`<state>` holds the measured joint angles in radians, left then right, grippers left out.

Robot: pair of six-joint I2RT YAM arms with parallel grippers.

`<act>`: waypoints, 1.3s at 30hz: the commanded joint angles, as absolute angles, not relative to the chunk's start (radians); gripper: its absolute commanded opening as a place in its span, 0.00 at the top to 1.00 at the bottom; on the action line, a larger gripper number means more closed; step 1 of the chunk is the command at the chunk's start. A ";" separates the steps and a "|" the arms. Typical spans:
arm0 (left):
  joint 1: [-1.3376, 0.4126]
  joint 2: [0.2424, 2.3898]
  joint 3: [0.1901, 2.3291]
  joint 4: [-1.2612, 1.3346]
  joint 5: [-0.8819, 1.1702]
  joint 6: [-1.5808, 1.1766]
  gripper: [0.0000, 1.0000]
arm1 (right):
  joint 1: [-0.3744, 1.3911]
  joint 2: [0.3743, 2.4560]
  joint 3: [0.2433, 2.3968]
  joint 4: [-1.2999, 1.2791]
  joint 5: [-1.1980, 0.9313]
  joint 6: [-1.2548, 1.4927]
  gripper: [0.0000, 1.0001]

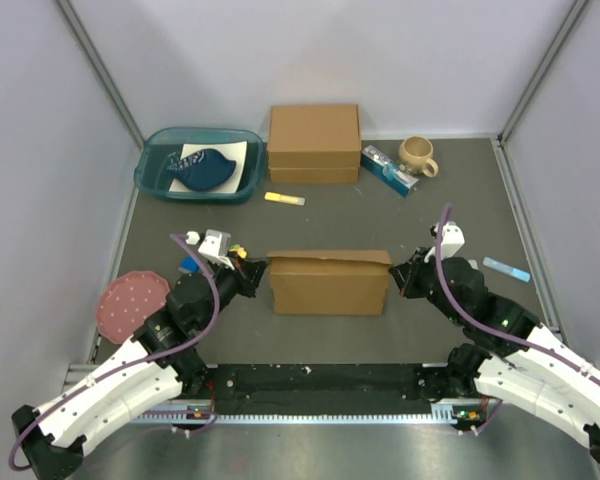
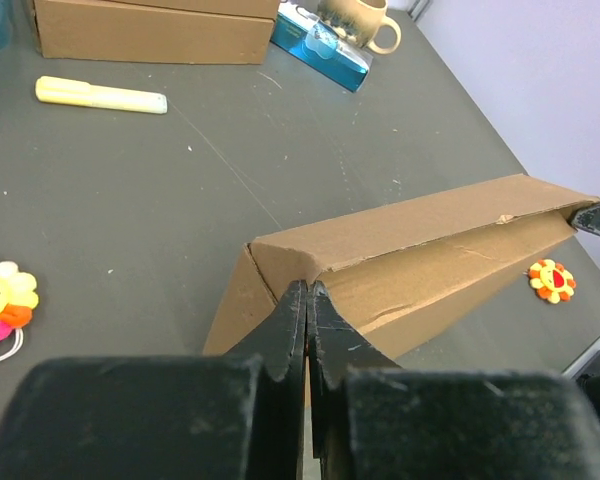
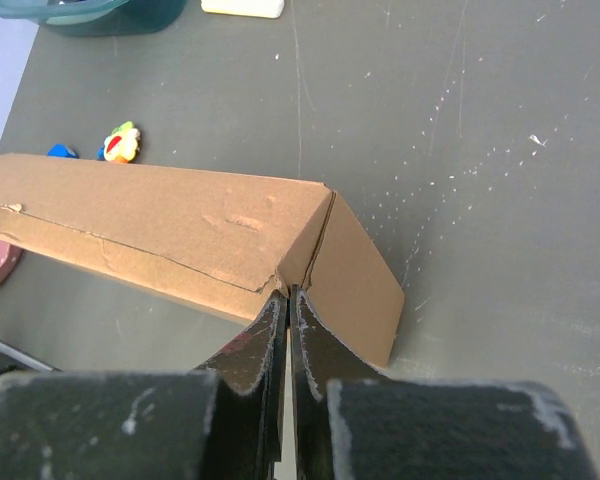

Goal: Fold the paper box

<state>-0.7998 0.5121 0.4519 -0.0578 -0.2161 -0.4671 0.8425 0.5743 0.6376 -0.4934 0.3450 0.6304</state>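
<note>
Paper box (image 1: 329, 283) judged light, stiff, crease-prone; left fingers (image 2: 285, 340) and right fingers (image 3: 265, 345) clenched at its end corners, the firmest purchase.

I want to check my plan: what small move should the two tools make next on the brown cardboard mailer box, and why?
Probably press both ends slightly down to seat the lid. The left tool and right tool are shut on the end corners of the brown cardboard mailer box, and its lid seam gapes slightly.
</note>
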 commanded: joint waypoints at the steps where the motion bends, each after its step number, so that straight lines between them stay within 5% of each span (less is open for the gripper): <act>1: -0.804 0.491 0.407 -0.011 -0.158 -0.502 1.00 | 0.853 0.588 0.630 -0.601 0.327 0.634 1.00; 31: -0.815 0.457 0.229 -0.109 -0.276 -0.587 1.00 | 0.853 0.502 0.617 -0.656 0.304 0.641 1.00; 39: -0.816 0.426 0.268 -0.132 -0.276 -0.581 1.00 | 0.853 0.498 0.823 -0.741 0.351 0.585 0.72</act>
